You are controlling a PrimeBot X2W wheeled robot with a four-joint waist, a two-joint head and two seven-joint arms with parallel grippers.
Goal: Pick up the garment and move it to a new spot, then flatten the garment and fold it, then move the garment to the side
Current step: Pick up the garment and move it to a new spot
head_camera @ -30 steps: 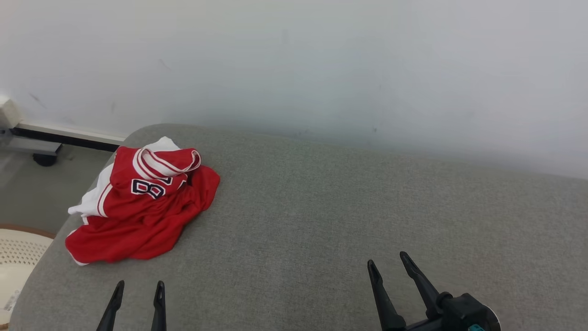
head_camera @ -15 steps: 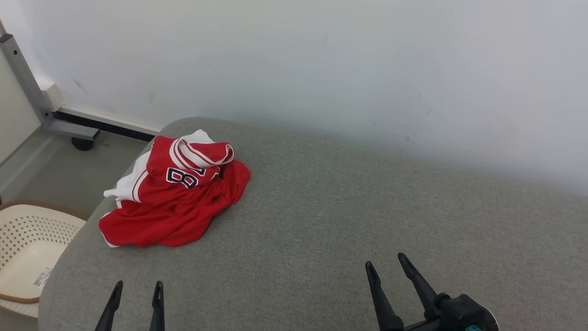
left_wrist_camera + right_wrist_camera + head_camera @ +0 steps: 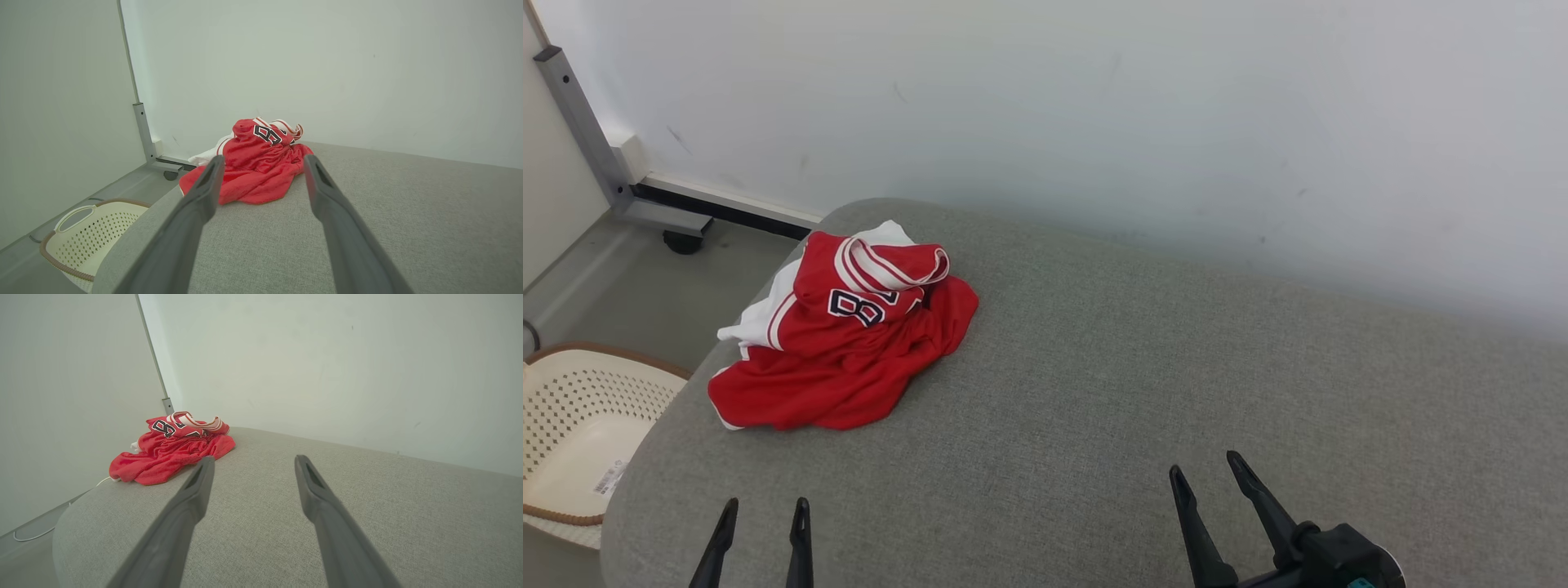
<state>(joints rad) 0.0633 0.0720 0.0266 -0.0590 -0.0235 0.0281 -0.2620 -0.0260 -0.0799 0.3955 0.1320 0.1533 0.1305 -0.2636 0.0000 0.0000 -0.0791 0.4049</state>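
The garment [image 3: 849, 335] is a red jersey with white trim and dark lettering, crumpled in a heap near the far left corner of the grey padded surface [image 3: 1094, 367]. From the left wrist the garment [image 3: 257, 163] lies straight ahead beyond the fingers; from the right wrist the garment [image 3: 175, 447] lies ahead to the left. My left gripper [image 3: 764, 510] stands open at the near left edge, well short of the heap and holding nothing. Over the near right part of the surface my right gripper [image 3: 1205, 469] is open and empty too.
A cream perforated basket [image 3: 564, 416] with a brown rim sits on the floor left of the surface. A grey metal frame on a caster [image 3: 682, 241] stands by the white wall behind the surface. The surface's rounded left edge drops to the floor.
The head camera has turned left, so the whole picture has shifted right and more of the basket and metal frame shows. The garment keeps its place, but both grippers have moved slightly left over the surface.
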